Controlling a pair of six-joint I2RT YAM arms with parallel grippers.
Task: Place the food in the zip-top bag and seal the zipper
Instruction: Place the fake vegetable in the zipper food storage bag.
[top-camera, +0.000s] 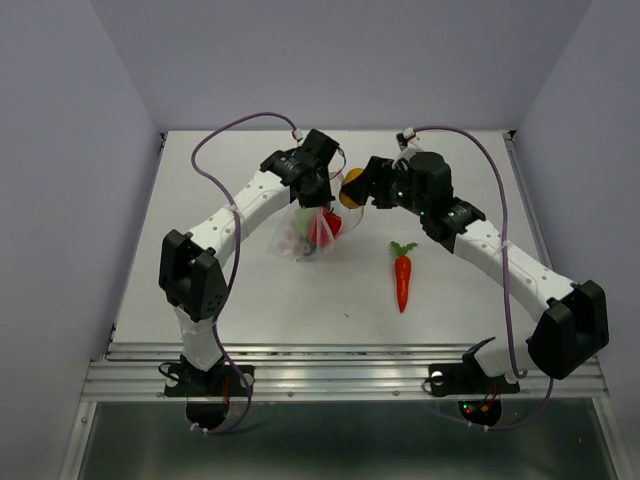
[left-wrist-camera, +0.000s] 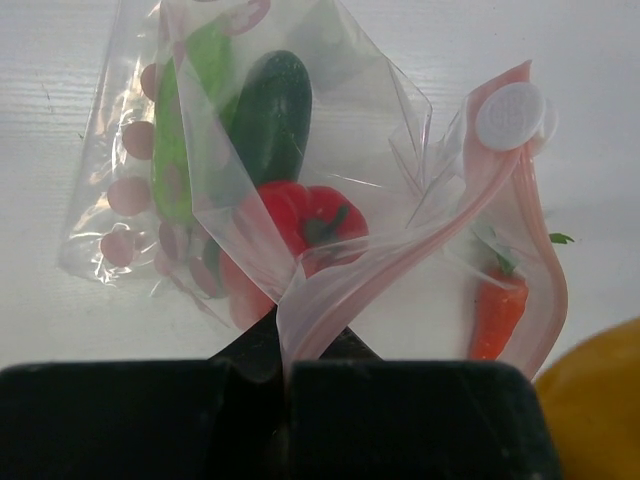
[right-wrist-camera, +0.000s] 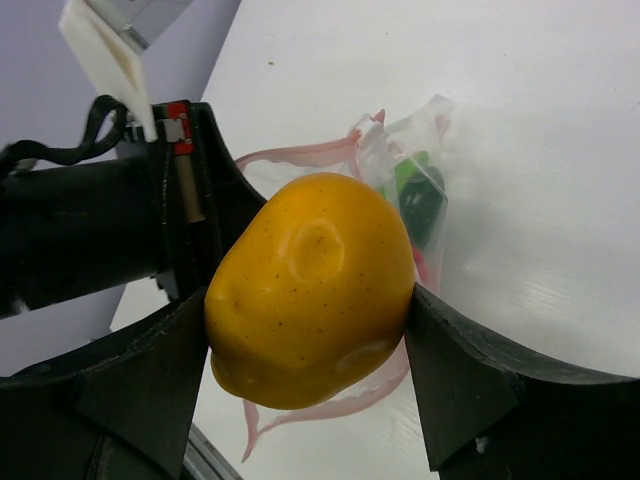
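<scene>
My left gripper (left-wrist-camera: 285, 375) is shut on the pink zipper strip (left-wrist-camera: 400, 270) of the clear pink-dotted zip-top bag (top-camera: 300, 232) and holds its mouth up and open. Inside the bag lie the dark green cucumber (left-wrist-camera: 272, 115), the light green pepper (left-wrist-camera: 180, 130) and the red bell pepper (left-wrist-camera: 300, 215). My right gripper (right-wrist-camera: 310, 320) is shut on the yellow-orange round one (right-wrist-camera: 312, 285), held just above the bag's mouth (top-camera: 352, 187). The carrot (top-camera: 402, 276) lies on the table to the right of the bag.
The white table (top-camera: 250, 290) has a metal rail (top-camera: 340, 368) along its near edge. Grey walls stand at the left, right and back. The two wrists are close together over the table's back middle.
</scene>
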